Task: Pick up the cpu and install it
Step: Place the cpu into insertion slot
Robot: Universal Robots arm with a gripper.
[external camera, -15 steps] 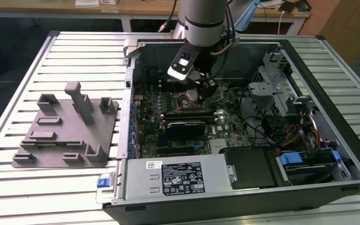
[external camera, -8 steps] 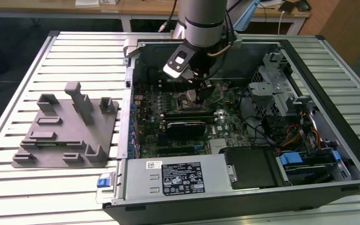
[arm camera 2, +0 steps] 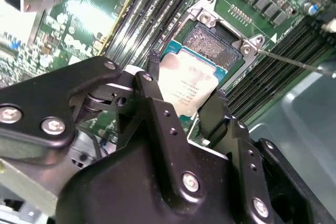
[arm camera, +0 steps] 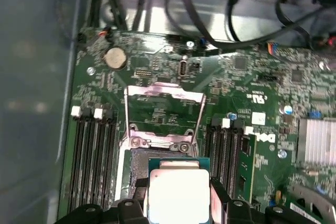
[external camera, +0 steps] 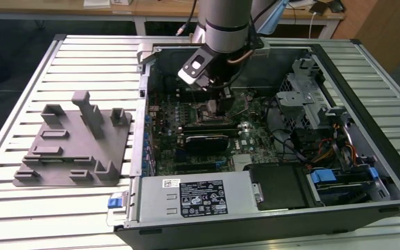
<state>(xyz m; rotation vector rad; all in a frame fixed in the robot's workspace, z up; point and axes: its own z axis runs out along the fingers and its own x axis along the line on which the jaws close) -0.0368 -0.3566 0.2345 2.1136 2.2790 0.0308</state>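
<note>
The hand (arm camera 2: 187, 78) is clamped on the cpu (arm camera 2: 185, 92), with one black finger at each opposite edge. In both wrist views the cpu, silver top up, sits over the open socket (arm camera 2: 210, 43) on the green motherboard (arm camera: 247, 77). This is inside the open computer case (external camera: 255, 229) on the slatted tabletop (external camera: 82, 57). Whether the cpu touches the socket cannot be told.

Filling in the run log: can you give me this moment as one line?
pincer: shut on cpu | cpu: over open socket, seating unclear | load plate: open
</note>
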